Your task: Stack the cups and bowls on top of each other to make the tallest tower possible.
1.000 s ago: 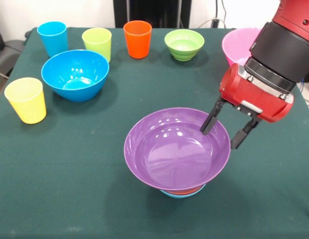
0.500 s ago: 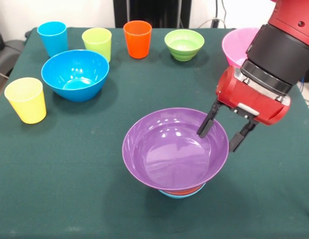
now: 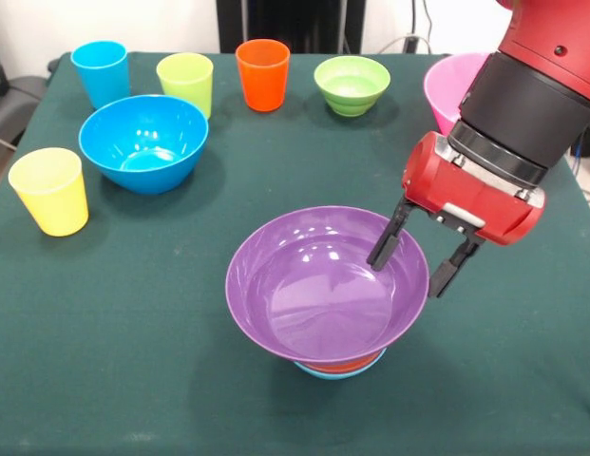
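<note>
- Purple bowl point(image 3: 328, 290) sits just below the table's centre, on top of a small orange bowl point(image 3: 344, 364) and a light-blue bowl point(image 3: 340, 371); we see only slivers of those two under its base.
- We read the tower as three bowls high, so most of the build is left.
- We see the gripper point(image 3: 409, 263) at the purple bowl's three o'clock rim, its fingers spread: one dark finger inside the bowl, the other outside, the wall between them. We cannot tell whether they pinch it.
- Loose pieces ring the tower: deep blue bowl point(image 3: 143, 142) at ten o'clock, yellow cup point(image 3: 49, 191) at nine, blue cup point(image 3: 101, 73), lime green cup point(image 3: 185, 84) and orange cup point(image 3: 262, 74) from eleven to twelve, green bowl point(image 3: 352, 85) at twelve, pink bowl point(image 3: 456, 87) at one, partly behind the arm.
- All pieces look like glossy, smooth, hard plastic; bowls are round and flared, cups tapered and taller than wide.
- We see the table point(image 3: 114, 332) covered in dark green matte cloth.
</note>
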